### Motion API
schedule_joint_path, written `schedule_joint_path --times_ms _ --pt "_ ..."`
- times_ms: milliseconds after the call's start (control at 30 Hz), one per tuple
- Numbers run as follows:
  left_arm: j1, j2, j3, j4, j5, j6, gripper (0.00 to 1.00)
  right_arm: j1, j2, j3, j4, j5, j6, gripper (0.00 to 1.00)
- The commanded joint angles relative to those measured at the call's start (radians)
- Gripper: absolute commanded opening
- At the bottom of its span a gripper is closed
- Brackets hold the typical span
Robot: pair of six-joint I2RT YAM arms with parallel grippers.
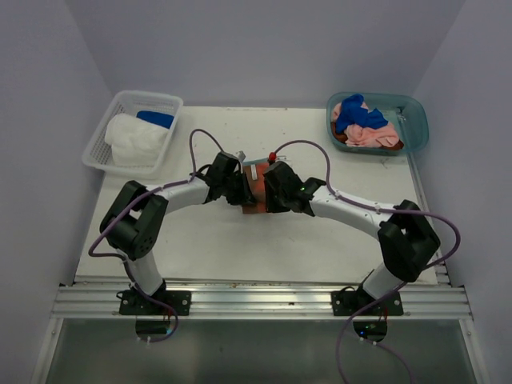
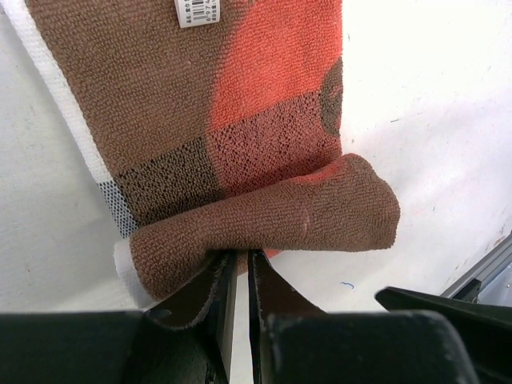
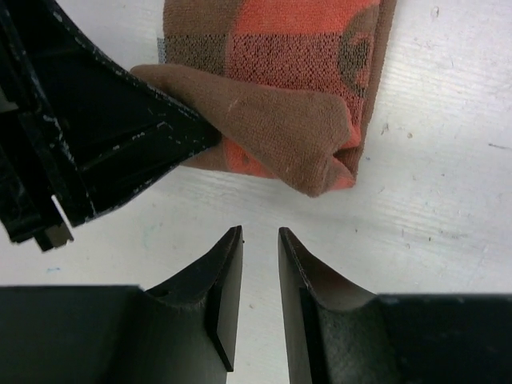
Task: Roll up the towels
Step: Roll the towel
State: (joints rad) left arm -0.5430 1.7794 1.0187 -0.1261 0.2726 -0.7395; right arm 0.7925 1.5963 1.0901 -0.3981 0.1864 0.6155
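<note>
- While the roll is only one turn deep, the left gripper [image 2: 242, 268] has its fingers clamped together on the turned-over near edge of the brown towel [image 2: 240, 104]. The pinch looks meant to stop the soft terry from springing flat.
- Most of that cloth lies flat at the centre of the table [image 1: 240, 248] and stretches away from the arms, with its printed label [image 2: 196, 12] at the far end. By this reckoning the rolling has barely begun.
- At the roll's right end the right gripper [image 3: 260, 244] hovers just short of the cloth, its jaws a narrow gap apart and holding nothing. It seems placed to take that end so both arms can turn the roll evenly.
- This right end bulges and gapes more loosely than the pinched part, a likely reason for bringing the second arm in so close.
- An orange-red patch covers part of the towel; it is woven pattern, not cast light.
- Far left, the white mesh basket [image 1: 100, 132] holds a white towel [image 1: 132, 140] and a blue towel [image 1: 154, 119], apparently the place for finished rolls.
- Far right, the teal tub [image 1: 419, 120] holds a crumpled blue cloth [image 1: 352, 114] and pink cloths [image 1: 374, 136], loose and not yet rolled.
</note>
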Motion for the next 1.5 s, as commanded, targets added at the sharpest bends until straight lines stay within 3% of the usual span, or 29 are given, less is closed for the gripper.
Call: schedule_joint_path --times_ms 0,300,833,1067,1233,1467 --pt "0.009 0.002 0.041 0.052 0.011 0.023 0.13 -0.003 0.043 0.071 0.011 0.008 -0.028 0.28" --pt "0.025 -0.032 0.044 0.022 0.016 0.038 0.13 -0.068 0.227 0.211 0.011 0.022 -0.057 0.22" --pt "0.069 0.066 0.084 0.046 0.033 0.052 0.13 -0.145 0.376 0.234 0.05 -0.025 -0.053 0.2" --pt "0.078 0.097 0.064 0.037 0.039 0.066 0.11 -0.15 0.343 0.074 0.123 -0.042 -0.019 0.19" --pt "0.078 0.016 -0.044 0.042 0.065 0.066 0.1 -0.136 0.246 -0.106 0.168 -0.122 0.027 0.16" --pt "0.061 -0.208 -0.314 0.063 0.126 0.009 0.11 0.068 0.035 -0.28 0.15 -0.1 0.167 0.17"
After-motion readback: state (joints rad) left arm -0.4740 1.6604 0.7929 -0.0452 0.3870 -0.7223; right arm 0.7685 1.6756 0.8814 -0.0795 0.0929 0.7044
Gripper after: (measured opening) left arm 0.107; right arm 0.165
